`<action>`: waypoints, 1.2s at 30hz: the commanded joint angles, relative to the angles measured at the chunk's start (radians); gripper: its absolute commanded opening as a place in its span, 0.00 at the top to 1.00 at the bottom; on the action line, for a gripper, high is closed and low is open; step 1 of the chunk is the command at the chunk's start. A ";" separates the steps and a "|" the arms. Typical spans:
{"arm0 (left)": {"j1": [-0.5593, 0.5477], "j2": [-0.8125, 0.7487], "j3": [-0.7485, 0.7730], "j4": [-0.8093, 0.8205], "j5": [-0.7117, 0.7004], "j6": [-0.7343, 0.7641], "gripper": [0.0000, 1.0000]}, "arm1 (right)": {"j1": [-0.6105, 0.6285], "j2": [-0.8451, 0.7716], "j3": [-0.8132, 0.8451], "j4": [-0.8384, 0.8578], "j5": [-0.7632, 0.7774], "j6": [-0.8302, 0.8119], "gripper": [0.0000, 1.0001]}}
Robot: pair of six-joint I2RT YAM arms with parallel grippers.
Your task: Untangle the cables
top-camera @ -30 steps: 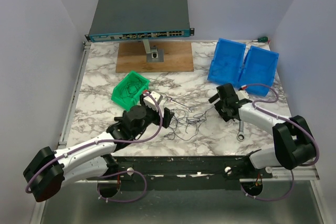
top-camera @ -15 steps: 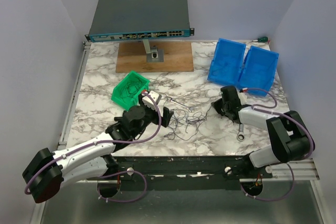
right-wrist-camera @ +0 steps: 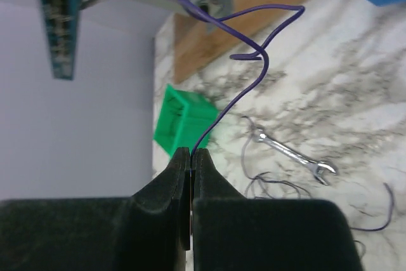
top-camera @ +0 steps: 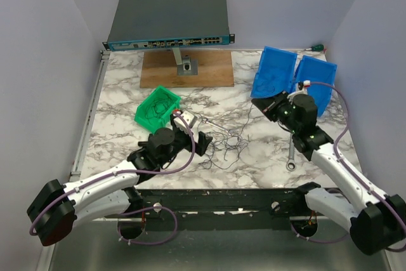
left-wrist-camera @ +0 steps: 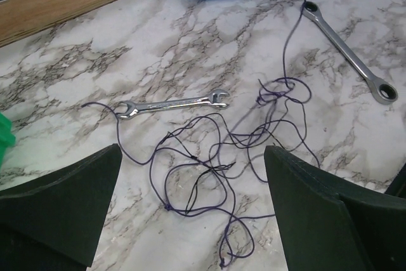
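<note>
Between the tips of the right gripper (right-wrist-camera: 191, 154) I see the jaws pinched tight on one purple strand (right-wrist-camera: 264, 68) of the cables (left-wrist-camera: 279, 88); it rises off the pads and curls above them. From overhead that gripper sits near the blue bins (top-camera: 276, 74), w/ the strand running down-left to the tangle. Left gripper (left-wrist-camera: 192, 157) is spread wide, holding nothing, low over the loose loops on the marble table (top-camera: 120, 141). Small open-end wrench (left-wrist-camera: 171, 104) lies just beyond the loops; ratchet wrench (left-wrist-camera: 346, 52) is further right, by the strand. Green bin (top-camera: 157, 106), dark wire inside, sits near the left gripper, approx. up-left.
</note>
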 commanded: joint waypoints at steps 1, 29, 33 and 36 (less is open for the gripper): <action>-0.004 -0.018 0.064 0.028 0.142 -0.012 0.01 | -0.001 -0.092 0.120 -0.032 -0.181 -0.077 0.99; -0.019 0.076 0.256 -0.080 0.023 0.078 0.01 | -0.001 0.119 0.683 -0.451 0.587 -0.521 0.99; -0.018 0.050 0.169 -0.072 -0.038 0.085 0.01 | -0.016 0.256 0.641 -0.323 0.810 -0.643 0.99; -0.019 0.027 0.093 -0.016 -0.075 0.082 0.02 | -0.090 0.393 0.691 -0.301 0.847 -0.644 0.99</action>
